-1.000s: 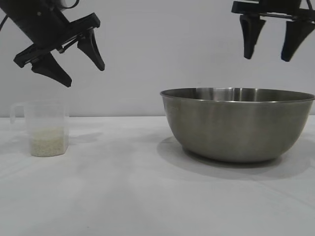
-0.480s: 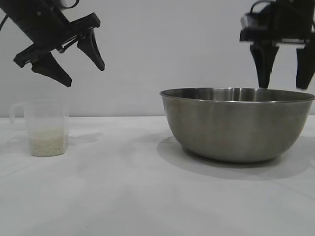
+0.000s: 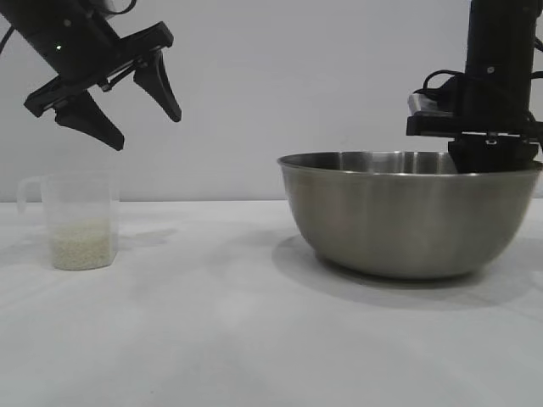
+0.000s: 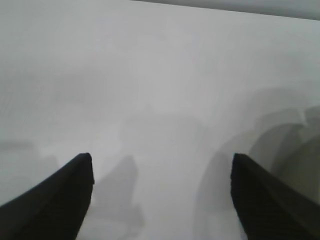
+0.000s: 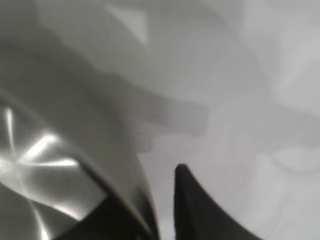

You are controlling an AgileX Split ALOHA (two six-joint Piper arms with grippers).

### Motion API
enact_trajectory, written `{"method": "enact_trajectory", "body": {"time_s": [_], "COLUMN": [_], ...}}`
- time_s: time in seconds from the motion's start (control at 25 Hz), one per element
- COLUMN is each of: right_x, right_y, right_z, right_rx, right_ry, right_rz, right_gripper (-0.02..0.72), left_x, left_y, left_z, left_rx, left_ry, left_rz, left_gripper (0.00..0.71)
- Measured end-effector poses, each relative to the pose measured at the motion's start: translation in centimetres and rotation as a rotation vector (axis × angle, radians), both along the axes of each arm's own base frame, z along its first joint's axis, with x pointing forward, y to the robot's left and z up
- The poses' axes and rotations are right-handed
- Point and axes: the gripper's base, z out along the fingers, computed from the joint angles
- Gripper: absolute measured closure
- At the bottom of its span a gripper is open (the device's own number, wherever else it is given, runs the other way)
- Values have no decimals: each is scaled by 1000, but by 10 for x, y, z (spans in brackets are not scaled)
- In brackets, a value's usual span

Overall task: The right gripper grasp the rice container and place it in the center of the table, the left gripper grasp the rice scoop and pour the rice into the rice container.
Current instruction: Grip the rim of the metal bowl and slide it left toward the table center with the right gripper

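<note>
The rice container (image 3: pixel 411 216) is sitting on the right side of the table (image 3: pixel 221 339), and the right gripper (image 3: pixel 492 157) is pinching its far rim, one finger (image 5: pixel 200 210) outside the wall. Well apart at the left, the rice scoop (image 3: pixel 78 222) is holding rice (image 3: pixel 81 244) beneath the left gripper (image 3: pixel 127 106), which is hanging with jaws spread.

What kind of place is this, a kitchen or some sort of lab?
Probably a robot test bench, not a kitchen: a bare white table against a blank wall, two black robot grippers, and only a steel bowl and a plastic cup.
</note>
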Motion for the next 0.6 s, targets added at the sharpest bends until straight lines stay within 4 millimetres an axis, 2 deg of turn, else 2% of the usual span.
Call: {"method": "enact_trajectory", "body": {"time_s": [0.36, 0.6], "right_x": [-14, -17], "right_y": [51, 60], "right_z": [0, 0], "right_rx": [26, 51], "right_ry": [-3, 5], "right_rz": [101, 107], "right_gripper": [703, 703], "left_x": [0, -1], "left_y": [0, -1], "left_z": [0, 0], "left_rx": [-2, -7], "left_ry": [3, 6], "left_rz": [-4, -4], "left_gripper": [208, 208]}}
